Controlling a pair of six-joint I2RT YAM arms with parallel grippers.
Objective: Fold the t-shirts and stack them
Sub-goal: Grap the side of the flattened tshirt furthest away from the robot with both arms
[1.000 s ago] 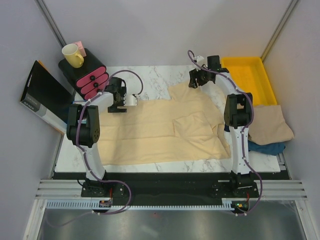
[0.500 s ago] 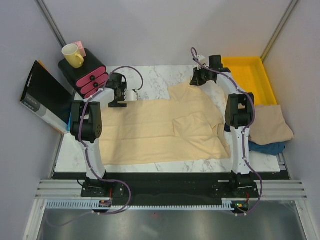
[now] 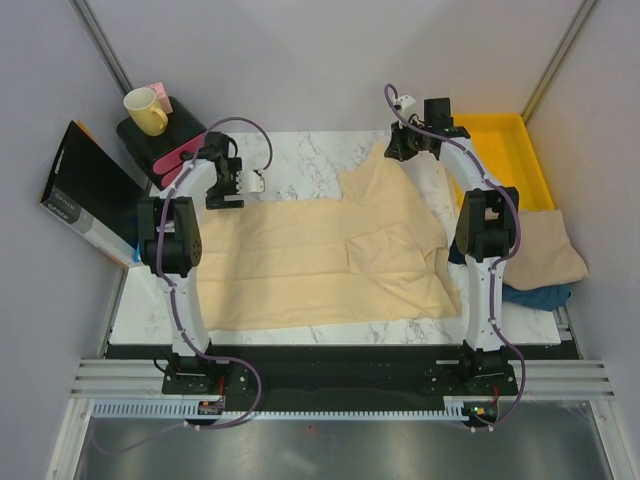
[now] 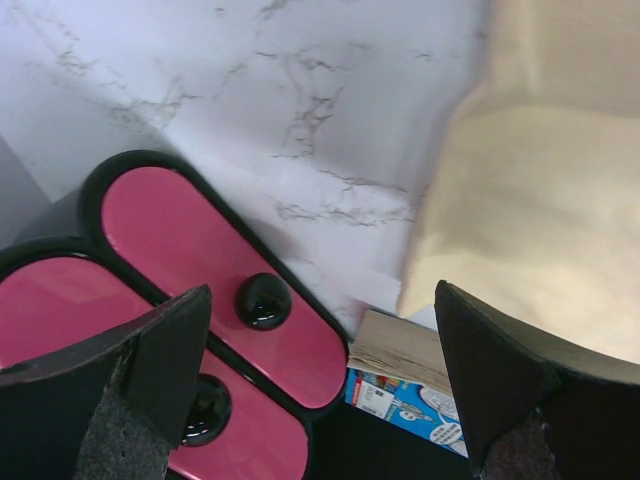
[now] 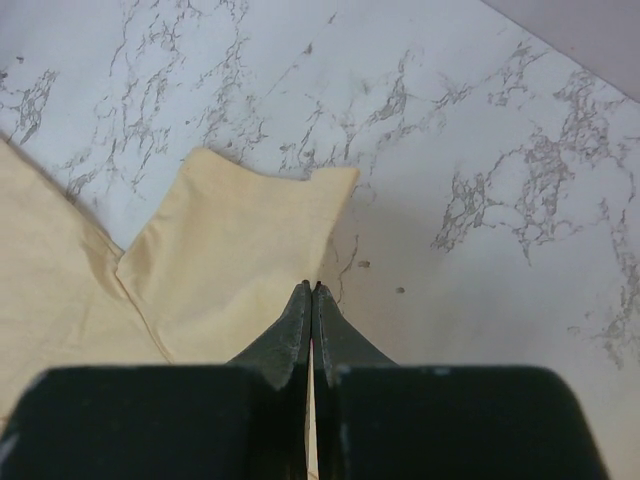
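A large cream t-shirt (image 3: 320,250) lies spread across the marble table, rumpled near its right side. My right gripper (image 3: 398,150) is at the back of the table, shut on the edge of its sleeve (image 5: 230,230); in the right wrist view the closed jaws (image 5: 313,287) pinch the fabric where it meets bare marble. My left gripper (image 3: 240,185) hangs open just off the shirt's back left corner (image 4: 540,200), holding nothing (image 4: 320,300). A second, folded beige t-shirt (image 3: 540,250) rests at the right edge.
A yellow tray (image 3: 500,150) stands at the back right. Pink-fronted black drawers (image 3: 170,150) with a yellow mug (image 3: 145,110) stand at the back left, close under the left gripper (image 4: 200,250). A black box (image 3: 85,190) leans at the left. Blue cloth (image 3: 535,295) lies under the folded shirt.
The right gripper closed on the sleeve edge and moved up, lifting the sleeve. The left gripper, still open, moved left and back off the shirt toward the drawers.
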